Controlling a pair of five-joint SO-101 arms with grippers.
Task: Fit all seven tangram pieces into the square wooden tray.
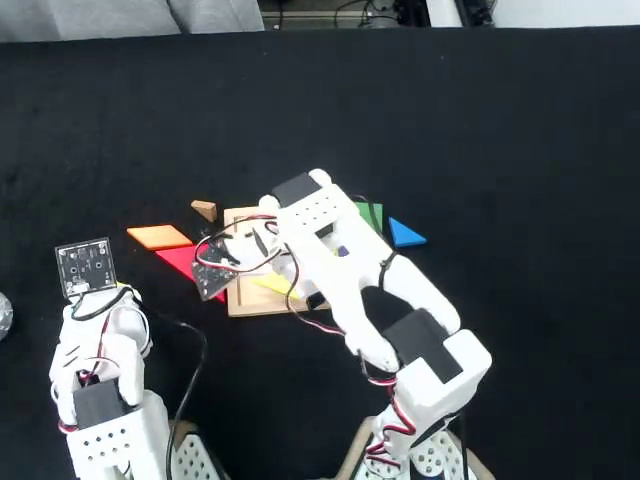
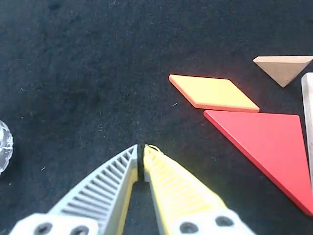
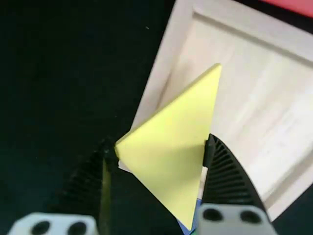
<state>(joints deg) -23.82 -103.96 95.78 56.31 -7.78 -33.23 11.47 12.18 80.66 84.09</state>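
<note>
My right gripper [image 3: 156,156] is shut on a yellow triangle [image 3: 171,166] and holds it tilted over a corner of the square wooden tray [image 3: 244,98]. From above, the right arm lies across the tray [image 1: 240,302], and the yellow triangle [image 1: 272,285] shows beneath it. An orange parallelogram [image 1: 160,237], a red triangle [image 1: 185,262] and a small wooden triangle [image 1: 204,210] lie left of the tray. A green piece [image 1: 372,215] and a blue triangle [image 1: 405,233] lie to its right. My left gripper [image 2: 142,149] is shut on nothing and points toward the orange parallelogram [image 2: 212,92] and the red triangle [image 2: 266,142].
A shiny round object [image 1: 3,315] sits at the table's left edge, and the same shiny object [image 2: 4,147] appears beside my left gripper. The black cloth stretches bare toward the far side and the right.
</note>
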